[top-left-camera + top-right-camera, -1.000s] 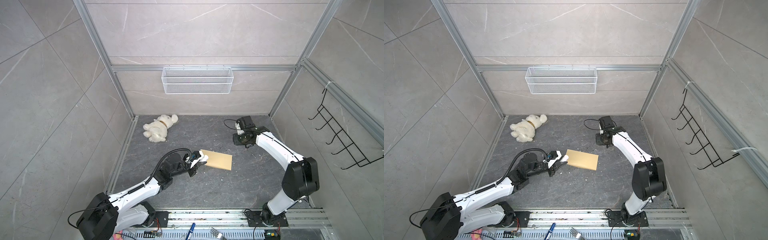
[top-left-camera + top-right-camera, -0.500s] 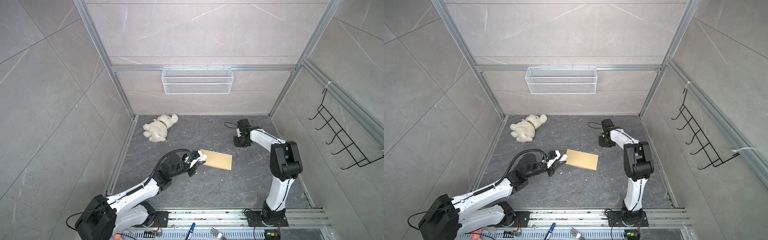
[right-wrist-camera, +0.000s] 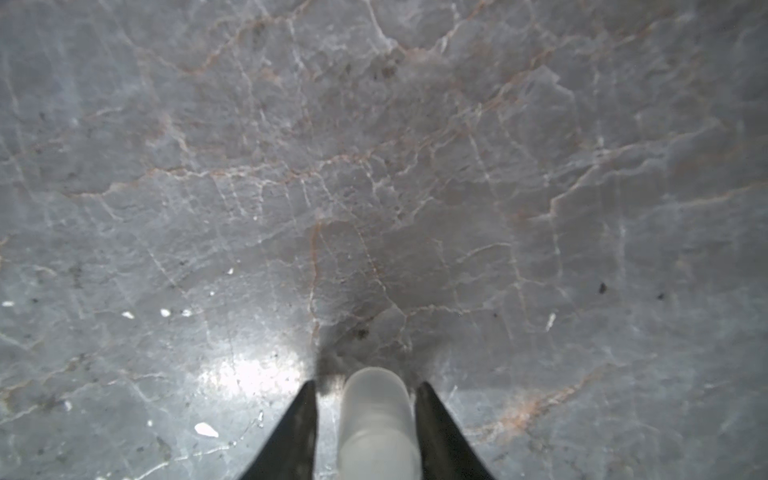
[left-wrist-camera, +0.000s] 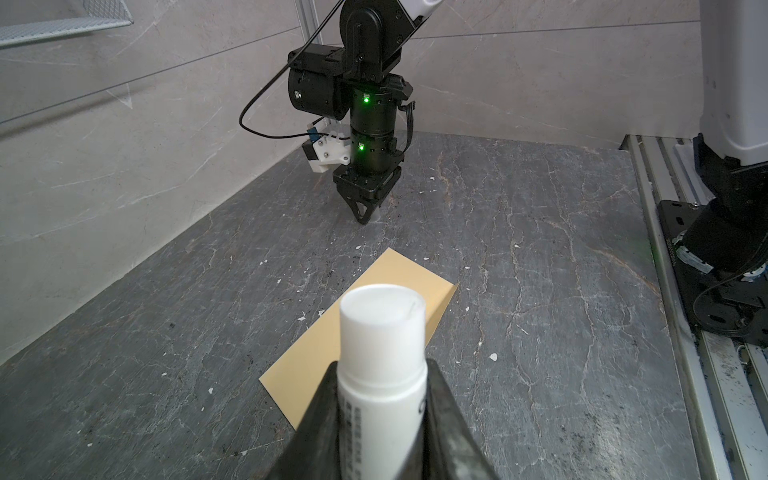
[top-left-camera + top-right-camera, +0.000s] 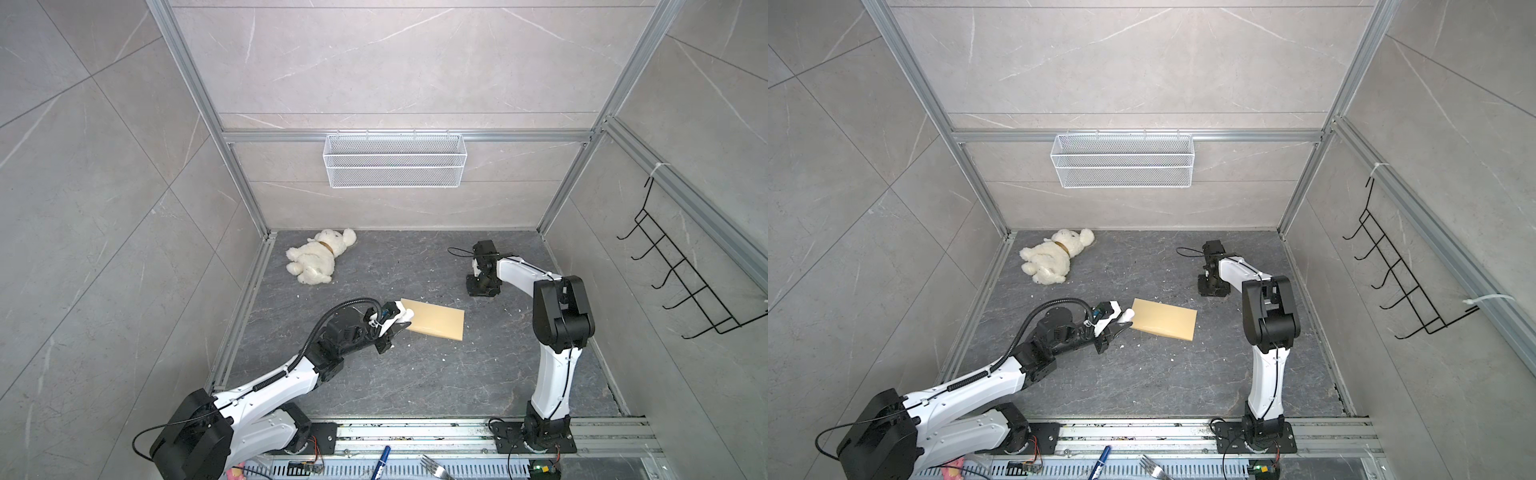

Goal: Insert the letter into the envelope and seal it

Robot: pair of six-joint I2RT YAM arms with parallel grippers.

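In a top view the envelope (image 5: 436,322) lies flat on the floor (image 5: 415,374), with the left gripper (image 5: 401,324) at its 9 o'clock end and the right gripper (image 5: 482,291) at 1 o'clock. Left wrist: jaws clamp a white tube (image 4: 382,316). Right wrist: jaws parted, clear of a frosted cap (image 3: 376,415).

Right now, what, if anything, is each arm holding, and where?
The left jaws clamp a white plastic tube around its body. The right jaws stand open around a translucent plastic cap, not gripping.
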